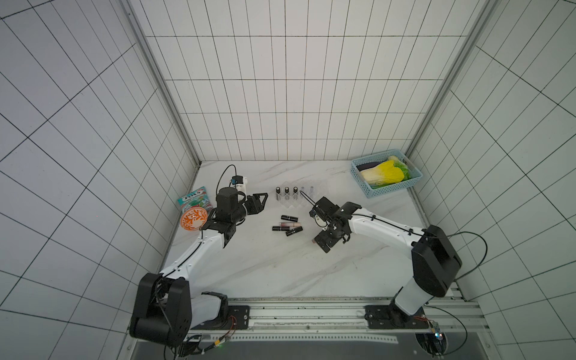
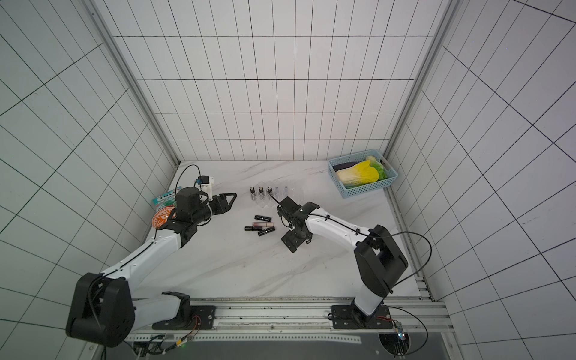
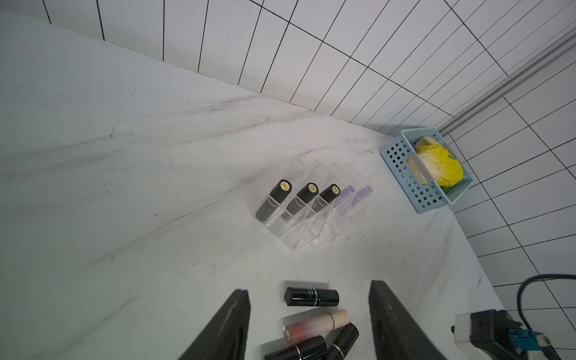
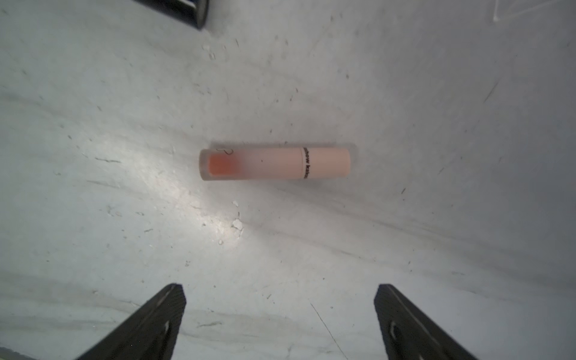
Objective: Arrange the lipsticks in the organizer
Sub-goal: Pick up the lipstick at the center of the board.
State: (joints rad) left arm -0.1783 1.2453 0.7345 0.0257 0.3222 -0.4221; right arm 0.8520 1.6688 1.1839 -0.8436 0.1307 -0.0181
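The clear organizer [image 1: 294, 204] [image 3: 299, 241] stands mid-table with three black lipsticks [image 1: 286, 190] [image 3: 307, 194] and two lavender lipsticks [image 1: 307, 189] [image 3: 353, 194] upright in its back row. Loose on the marble in front lie three black lipsticks [image 1: 289, 218] [image 3: 311, 296] and a pale pink one [image 1: 290, 224] [image 3: 316, 324]. My left gripper [image 1: 261, 202] [image 3: 310, 296] hovers open left of the organizer, holding nothing. My right gripper [image 1: 322, 246] [image 4: 280, 299] points down, open, over another pink lipstick [image 4: 274, 162] [image 1: 313, 240] lying flat, not touching it.
A light-blue basket [image 1: 386, 190] [image 3: 402, 174] with a cabbage [image 1: 383, 175] sits at the back right corner. A snack pouch [image 1: 194, 199] and an orange patterned bowl [image 1: 193, 219] lie by the left wall, beside the left arm. A black tube's end [image 4: 187, 12] shows near the pink lipstick.
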